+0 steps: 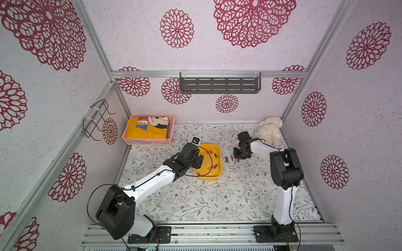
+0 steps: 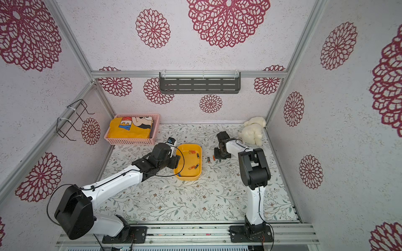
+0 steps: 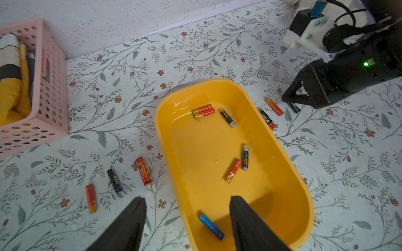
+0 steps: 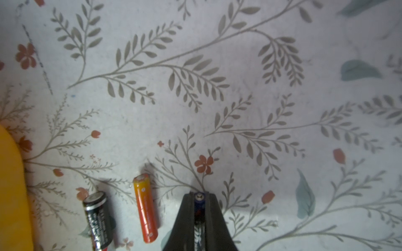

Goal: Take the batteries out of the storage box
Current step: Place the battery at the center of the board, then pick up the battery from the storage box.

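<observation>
Six batteries [image 3: 227, 117] lie in the box [image 3: 195, 147], mid-desk [image 1: 217, 200] between your two arms. Nearest you lies a blue cell; your left claw [image 3: 187, 219] hangs wide and empty high above the box's left wall, one finger [image 3: 245, 221] over the box, the other over the desk. Farther in, an orange cell [image 3: 233, 170] and a black cell [image 3: 245, 157] lie just beside each other. At the far end an orange pair [image 3: 203, 110] lies touching, with another black one near it. Three loose cells [image 3: 143, 171] rest on the desk left of the box, seen only from the left wrist. Right of the box lie a black-red cell [image 4: 96, 219] and an orange-yellow cell [image 4: 145, 206]. Just beside them your right claw [image 4: 199, 195] is low at the desk, clamped on a dark cell [image 4: 199, 204]. At the back, a basket [image 1: 150, 142] sits left, a plush [image 1: 268, 131] right.
</observation>
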You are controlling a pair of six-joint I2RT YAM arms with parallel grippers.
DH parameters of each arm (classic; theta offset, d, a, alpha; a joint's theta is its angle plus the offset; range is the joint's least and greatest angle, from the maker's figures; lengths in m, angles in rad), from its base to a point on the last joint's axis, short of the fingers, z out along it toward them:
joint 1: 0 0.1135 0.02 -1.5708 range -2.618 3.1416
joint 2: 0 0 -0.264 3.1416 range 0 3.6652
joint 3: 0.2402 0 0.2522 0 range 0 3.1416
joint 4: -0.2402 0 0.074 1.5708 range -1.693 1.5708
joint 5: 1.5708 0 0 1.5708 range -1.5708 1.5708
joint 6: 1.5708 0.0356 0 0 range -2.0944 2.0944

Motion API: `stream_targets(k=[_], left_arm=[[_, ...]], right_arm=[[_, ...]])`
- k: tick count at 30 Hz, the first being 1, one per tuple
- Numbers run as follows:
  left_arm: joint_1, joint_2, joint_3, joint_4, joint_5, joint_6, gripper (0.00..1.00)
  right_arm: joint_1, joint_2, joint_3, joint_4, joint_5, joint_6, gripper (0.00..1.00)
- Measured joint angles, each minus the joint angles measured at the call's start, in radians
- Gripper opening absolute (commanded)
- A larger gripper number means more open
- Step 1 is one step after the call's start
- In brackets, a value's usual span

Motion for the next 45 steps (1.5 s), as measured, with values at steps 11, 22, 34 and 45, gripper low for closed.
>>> stream_targets(k=[11, 22, 34, 45], left_arm=[[-0.003, 0.224, 0.181, -0.139, 0.127, 0.077, 0.63], [-0.020, 0.484, 0.356, -0.215, 0.206, 0.105, 0.58], [-0.055, 0.653, 0.446, -0.263, 0.165, 0.130, 0.48], [-0.055, 0.686, 0.481, -0.258, 0.102, 0.137, 0.29]], right_arm=[[-0.008, 0.008, 0.011, 0.006, 0.004, -0.014, 0.42], [-0.010, -0.234, -0.093, 0.041, 0.006, -0.025, 0.52], [-0.010, -0.547, -0.320, 0.198, 0.039, -0.029, 0.53], [-0.014, -0.626, -0.365, 0.239, 0.075, -0.045, 0.55]])
